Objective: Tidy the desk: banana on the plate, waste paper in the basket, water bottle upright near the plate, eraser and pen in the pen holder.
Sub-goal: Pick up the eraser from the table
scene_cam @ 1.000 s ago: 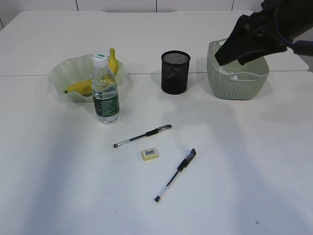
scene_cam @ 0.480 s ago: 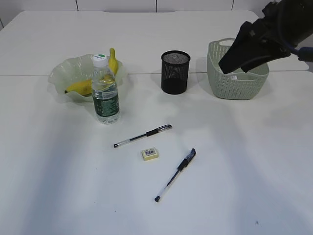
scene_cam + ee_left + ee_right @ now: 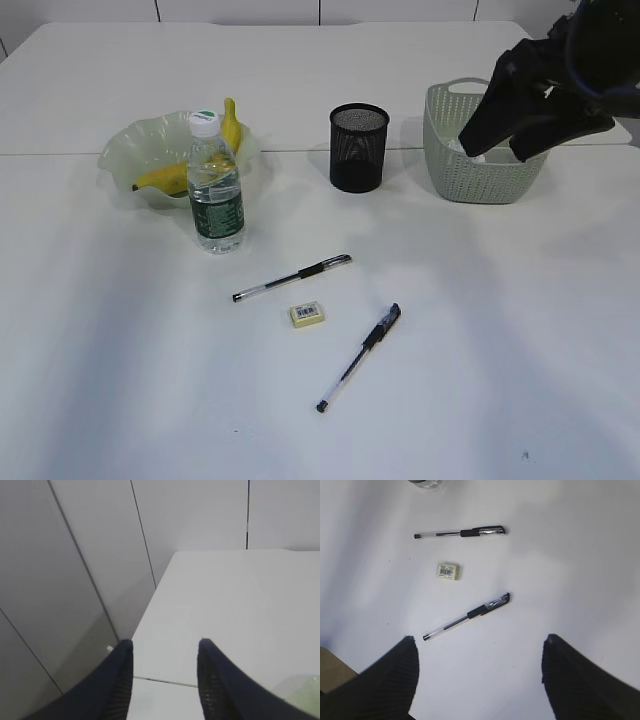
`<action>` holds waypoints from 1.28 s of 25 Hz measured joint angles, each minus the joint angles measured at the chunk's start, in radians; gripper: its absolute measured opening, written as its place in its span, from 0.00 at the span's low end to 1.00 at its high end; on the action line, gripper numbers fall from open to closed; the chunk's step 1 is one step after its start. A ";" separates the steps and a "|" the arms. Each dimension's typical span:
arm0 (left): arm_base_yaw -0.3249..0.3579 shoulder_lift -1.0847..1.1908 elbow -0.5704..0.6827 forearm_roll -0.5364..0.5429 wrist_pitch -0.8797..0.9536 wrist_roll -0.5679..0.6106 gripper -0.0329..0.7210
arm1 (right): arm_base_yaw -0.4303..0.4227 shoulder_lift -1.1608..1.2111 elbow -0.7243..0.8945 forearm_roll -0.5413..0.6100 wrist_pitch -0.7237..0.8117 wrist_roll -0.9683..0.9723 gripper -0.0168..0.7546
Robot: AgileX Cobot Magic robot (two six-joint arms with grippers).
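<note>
A yellow banana (image 3: 231, 124) lies in the pale green wavy plate (image 3: 120, 150). The water bottle (image 3: 215, 195) stands upright in front of the plate. Two pens (image 3: 293, 277) (image 3: 360, 357) and a small eraser (image 3: 306, 313) lie on the table; the right wrist view shows the pens (image 3: 460, 532) (image 3: 467, 615) and the eraser (image 3: 448, 570) too. The black mesh pen holder (image 3: 358, 147) stands at the back. My right gripper (image 3: 490, 140) hangs open and empty above the green basket (image 3: 470, 180), with something white inside the basket. My left gripper (image 3: 165, 645) is open and empty, out of the exterior view.
The left wrist view shows only a far table corner (image 3: 210, 580), grey wall panels (image 3: 75, 580) and part of the green plate. A seam (image 3: 300, 152) runs across the white table behind the bottle. The bottle's base (image 3: 424, 483) shows at the top of the right wrist view.
My right arm has drawn back to the right and a little down over the basket. The objects on the table have not moved.
</note>
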 joint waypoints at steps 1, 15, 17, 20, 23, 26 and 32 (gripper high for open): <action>0.000 0.000 0.004 0.000 0.000 0.000 0.44 | 0.000 0.002 0.000 -0.011 0.000 0.008 0.76; 0.000 0.000 0.006 0.000 0.000 0.002 0.42 | 0.000 0.011 0.000 0.107 0.002 0.039 0.41; 0.000 0.000 0.012 0.000 0.000 0.002 0.41 | 0.007 0.030 0.000 0.163 0.002 0.039 0.38; 0.000 0.000 0.035 0.000 -0.004 0.002 0.41 | 0.045 0.066 0.000 0.187 0.002 0.039 0.37; 0.000 0.000 0.064 0.000 -0.006 0.002 0.41 | 0.097 0.116 0.000 0.193 0.002 0.039 0.37; 0.000 0.000 0.089 0.000 -0.008 0.002 0.41 | 0.151 0.172 0.000 0.206 0.000 0.039 0.37; 0.000 0.000 0.102 0.000 -0.023 0.002 0.40 | 0.183 0.266 0.000 0.267 -0.003 0.041 0.37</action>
